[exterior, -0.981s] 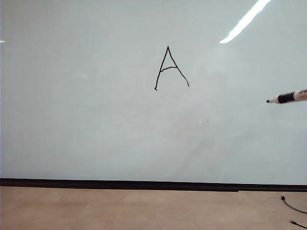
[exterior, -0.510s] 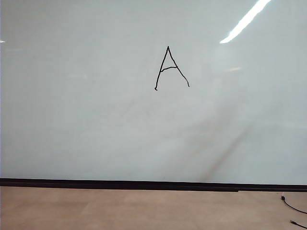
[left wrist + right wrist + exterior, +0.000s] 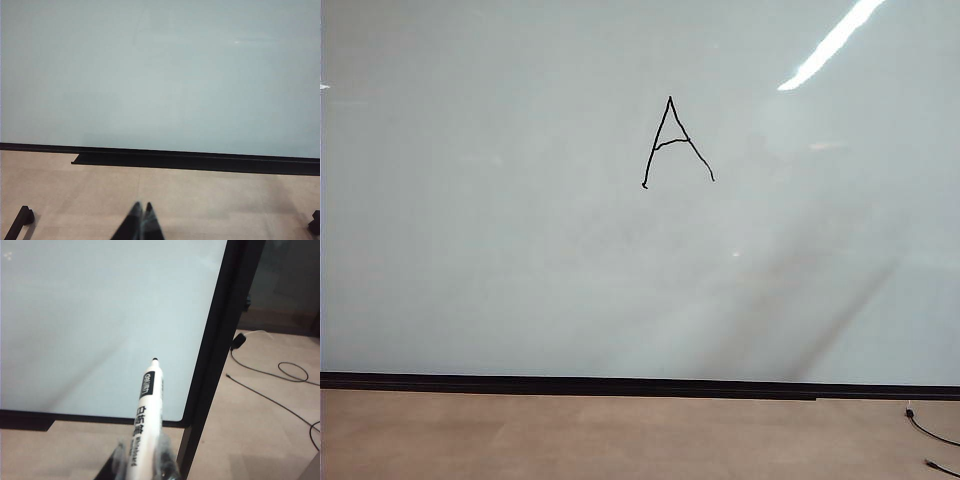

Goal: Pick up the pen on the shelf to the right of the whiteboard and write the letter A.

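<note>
The whiteboard (image 3: 520,250) fills the exterior view, and the letter A (image 3: 677,140) stands on it in thin black strokes, above the middle. Neither gripper nor the pen shows in that view. In the right wrist view my right gripper (image 3: 142,454) is shut on the pen (image 3: 148,400), a white marker with dark print. Its black tip points at the whiteboard (image 3: 100,310) near the board's black right frame (image 3: 215,355), apart from the surface. My left gripper (image 3: 142,207) is shut on nothing, low in front of the whiteboard (image 3: 160,75). The shelf is out of view.
A black strip (image 3: 620,384) runs along the board's bottom edge, with a black ledge (image 3: 190,161) under it. Black cables (image 3: 280,370) lie on the pale floor to the right of the board, and a cable (image 3: 930,432) shows at the exterior view's lower right.
A second ago the pen's tip end reached into the exterior view from the right edge; it has since left that view. A faint shadow now slants across the board's lower right.
</note>
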You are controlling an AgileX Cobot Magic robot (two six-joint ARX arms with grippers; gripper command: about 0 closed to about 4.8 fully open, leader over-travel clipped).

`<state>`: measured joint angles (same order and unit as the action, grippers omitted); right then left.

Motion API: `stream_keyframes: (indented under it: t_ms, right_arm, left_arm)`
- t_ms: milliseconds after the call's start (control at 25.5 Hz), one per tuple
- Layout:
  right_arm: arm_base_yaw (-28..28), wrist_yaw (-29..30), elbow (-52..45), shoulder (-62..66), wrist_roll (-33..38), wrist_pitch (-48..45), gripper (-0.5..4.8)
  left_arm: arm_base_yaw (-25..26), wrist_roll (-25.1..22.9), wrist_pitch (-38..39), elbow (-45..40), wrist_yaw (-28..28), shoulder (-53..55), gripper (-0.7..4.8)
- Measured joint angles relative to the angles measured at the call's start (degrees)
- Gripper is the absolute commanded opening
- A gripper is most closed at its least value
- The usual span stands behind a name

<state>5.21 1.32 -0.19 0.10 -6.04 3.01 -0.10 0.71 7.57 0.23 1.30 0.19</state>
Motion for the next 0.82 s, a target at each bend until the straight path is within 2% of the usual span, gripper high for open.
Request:
stream_keyframes:
  t_ms: [196,824]
  right_arm:
    - [-0.04,1.60,0.00,0.00,0.04,2.95,-0.01]
    - [-0.04,1.70,0.00,0.00,0.02,2.95,-0.01]
  left_arm:
    - [0.00,-0.02,0.00,0.00,0.00,0.00,-0.04]
    - [0.00,0.00,0.00,0.00,0.00,0.00,-0.04]
